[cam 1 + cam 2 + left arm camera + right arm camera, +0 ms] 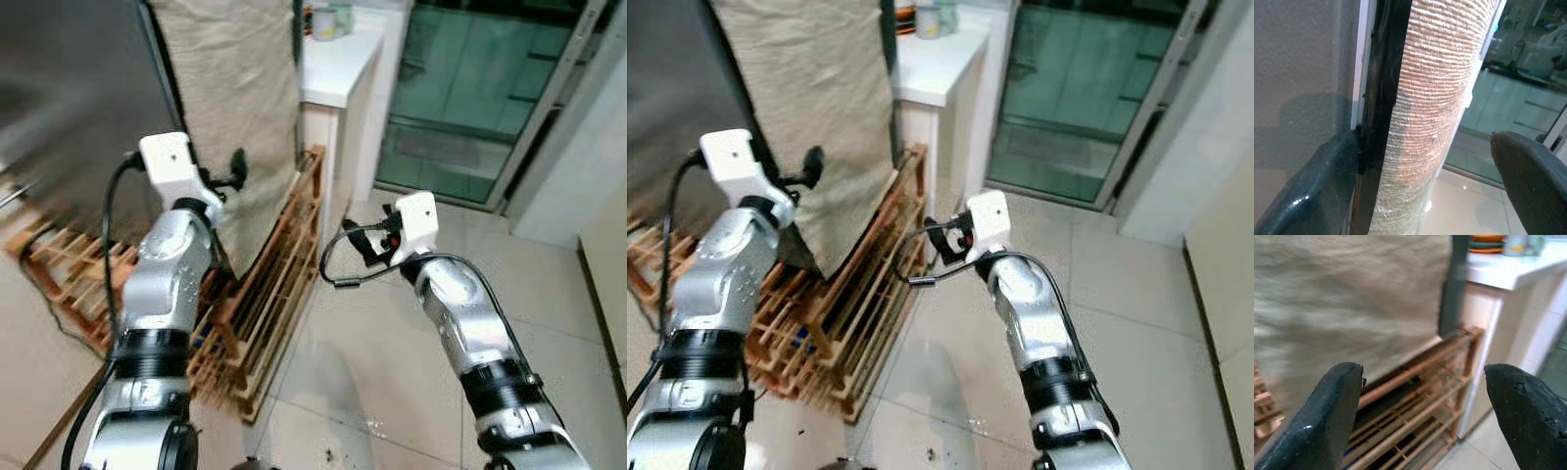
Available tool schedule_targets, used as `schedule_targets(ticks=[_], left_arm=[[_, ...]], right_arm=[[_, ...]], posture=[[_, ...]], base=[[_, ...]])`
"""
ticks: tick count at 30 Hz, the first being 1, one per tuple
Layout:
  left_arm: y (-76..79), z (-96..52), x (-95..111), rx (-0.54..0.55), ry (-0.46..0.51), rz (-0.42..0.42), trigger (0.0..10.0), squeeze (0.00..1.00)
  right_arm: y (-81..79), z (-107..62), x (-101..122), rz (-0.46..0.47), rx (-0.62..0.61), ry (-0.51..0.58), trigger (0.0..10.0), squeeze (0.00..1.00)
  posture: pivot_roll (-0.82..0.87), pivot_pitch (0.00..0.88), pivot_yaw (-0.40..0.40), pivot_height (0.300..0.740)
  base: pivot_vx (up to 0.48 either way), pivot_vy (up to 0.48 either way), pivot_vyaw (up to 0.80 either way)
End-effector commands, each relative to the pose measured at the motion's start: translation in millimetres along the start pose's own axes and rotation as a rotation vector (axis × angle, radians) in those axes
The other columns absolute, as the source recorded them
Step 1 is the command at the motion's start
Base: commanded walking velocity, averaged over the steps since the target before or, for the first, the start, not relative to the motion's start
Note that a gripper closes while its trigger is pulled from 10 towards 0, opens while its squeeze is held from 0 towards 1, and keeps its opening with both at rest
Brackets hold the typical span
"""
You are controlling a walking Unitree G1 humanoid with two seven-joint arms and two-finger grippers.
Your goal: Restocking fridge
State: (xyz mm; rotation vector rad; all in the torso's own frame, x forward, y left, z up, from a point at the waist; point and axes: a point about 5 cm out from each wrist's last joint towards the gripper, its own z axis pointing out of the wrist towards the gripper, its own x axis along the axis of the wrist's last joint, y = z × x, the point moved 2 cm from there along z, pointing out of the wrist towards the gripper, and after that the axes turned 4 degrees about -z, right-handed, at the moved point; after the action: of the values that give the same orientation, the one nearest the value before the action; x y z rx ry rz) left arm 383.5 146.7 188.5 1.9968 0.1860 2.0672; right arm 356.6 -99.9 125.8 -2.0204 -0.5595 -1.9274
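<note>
**Fridge** [69, 108]: grey, at the robot's left, door shut. A beige cloth [235, 117] hangs down its door front. It stands on a wooden pallet [265, 304]. No stock to load can be seen.

**Left gripper** [235, 168]: raised at the fridge's front corner, jaws spread. In the left wrist view one finger [1312, 191] lies against the dark door edge [1378, 112]; the other stands clear, with the cloth between them.

**Right gripper** [364, 242]: held out low over the floor tiles [392, 362], near the pallet's end. Jaws spread, holding nothing.

**Counter** [338, 59]: white, behind the fridge, cups on top.

**Glass door** [460, 98]: beyond the counter.

**Risks, as judged:**
- Closing now would likely pinch cloth rather than door edge, so a pull drags fabric or slips off.
- A finger may skid along the smooth edge.
- The pallet rails sit close to the right arm; a step forward could knock them.
- The swinging door may meet the right arm.
</note>
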Motion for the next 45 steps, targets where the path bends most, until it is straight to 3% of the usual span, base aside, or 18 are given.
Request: schedule_targets(ticks=[1,2,3,4,6,7,12,15,17,21,24,27,28,31,33,35,39,45], left_arm=[[29.7,6.3,-14.5,-0.121,-0.062,-0.008,10.0,0.00],[57.5,8.3,-17.3,-0.276,-0.072,-0.065,10.0,0.00],[57.5,8.3,-17.3,-0.276,-0.072,-0.065,10.0,0.00],[99.4,-0.7,-18.1,-0.561,-0.065,-0.067,10.0,0.00],[128.3,-6.7,-16.2,-0.728,-0.069,-0.110,10.0,0.00],[128.3,-6.7,-16.2,-0.728,-0.069,-0.110,10.0,0.00],[172.0,-7.6,-2.4,-0.858,-0.002,-0.184,10.0,0.00],[193.0,-21.7,5.3,-0.969,-0.010,-0.336,10.0,0.00],[193.7,-29.8,10.6,-1.020,0.002,-0.374,10.0,0.00],[175.5,-39.8,14.7,-1.043,0.018,-0.389,10.0,0.00],[140.4,-41.1,17.9,-0.944,0.026,-0.407,10.0,0.00],[75.4,-37.8,14.9,-0.680,0.029,-0.367,10.0,0.00],[75.4,-37.8,14.9,-0.680,0.029,-0.367,10.0,0.00],[1.4,-37.2,0.5,-0.307,0.016,-0.224,10.0,0.00],[-58.3,-52.5,-9.5,0.011,0.013,-0.106,10.0,0.00],[-86.0,-69.8,-13.3,0.167,0.017,-0.051,10.0,0.00],[-91.7,-90.1,-15.7,0.245,0.018,0.068,10.0,0.00],[-100.3,-91.4,-20.8,0.343,-0.004,0.125,10.0,0.00]], right_arm=[[-0.4,1.9,4.3,0.002,0.008,0.006,10.0,0.00],[-1.5,2.2,4.1,0.003,0.012,0.003,10.0,0.00],[-1.5,2.2,4.1,0.003,0.012,0.003,10.0,0.00],[-2.9,1.6,3.1,0.006,0.019,-0.004,10.0,0.00],[-4.5,0.0,0.1,0.013,0.028,-0.019,10.0,0.00],[-4.5,0.0,0.1,0.013,0.028,-0.019,10.0,0.00],[-12.3,-3.9,-5.0,0.015,0.049,-0.041,10.0,0.00],[-18.6,-10.0,-7.2,0.007,0.063,-0.041,10.0,0.00],[-21.2,-16.4,-10.3,0.012,0.063,-0.048,10.0,0.00],[-27.1,-29.8,-17.6,0.031,0.068,-0.072,10.0,0.00],[-25.4,-40.0,-22.5,0.038,0.051,-0.093,10.0,0.00],[-23.9,-47.6,-22.2,0.034,0.048,-0.098,10.0,0.00],[-23.9,-47.6,-22.2,0.034,0.048,-0.098,10.0,0.00],[-22.1,-44.5,-18.0,0.030,0.047,-0.085,10.0,0.00],[-22.0,-37.6,-10.3,0.020,0.068,-0.061,10.0,0.00],[-20.0,-33.3,-4.9,0.008,0.082,-0.047,10.0,0.00],[1.6,-25.6,2.1,-0.040,0.036,-0.037,10.0,0.00],[33.8,-15.7,13.6,-0.074,-0.097,-0.017,10.0,0.00]], posture=[[-0.03,0.000,0.018,0.740],[-0.04,0.000,0.021,0.740],[-0.04,0.000,0.021,0.740],[-0.03,0.000,0.022,0.740],[-0.03,0.000,0.020,0.740],[-0.03,0.000,0.020,0.740],[-0.06,0.000,0.036,0.740],[-0.08,0.000,0.054,0.740],[-0.09,0.000,0.059,0.740],[-0.09,0.000,0.067,0.740],[-0.08,0.000,0.071,0.740],[-0.07,0.000,0.074,0.740],[-0.07,0.000,0.074,0.740],[-0.04,0.000,0.066,0.740],[-0.02,0.000,0.055,0.740],[-0.01,0.000,0.045,0.740],[0.01,0.000,0.026,0.740],[0.02,0.000,0.012,0.740]], base=[[0.000,0.000,0.00],[0.000,0.000,0.00],[0.000,0.000,0.00],[0.000,0.000,0.00],[0.000,0.000,0.00],[0.000,0.000,0.00],[0.000,0.000,0.00],[0.000,0.000,0.00],[0.000,0.000,0.00],[0.000,0.000,0.00],[0.000,0.000,0.00],[0.000,0.000,0.00],[0.000,0.000,0.00],[0.000,0.000,0.00],[0.000,0.000,0.00],[0.000,0.000,0.00],[0.000,0.000,0.00],[0.000,0.000,0.00]])
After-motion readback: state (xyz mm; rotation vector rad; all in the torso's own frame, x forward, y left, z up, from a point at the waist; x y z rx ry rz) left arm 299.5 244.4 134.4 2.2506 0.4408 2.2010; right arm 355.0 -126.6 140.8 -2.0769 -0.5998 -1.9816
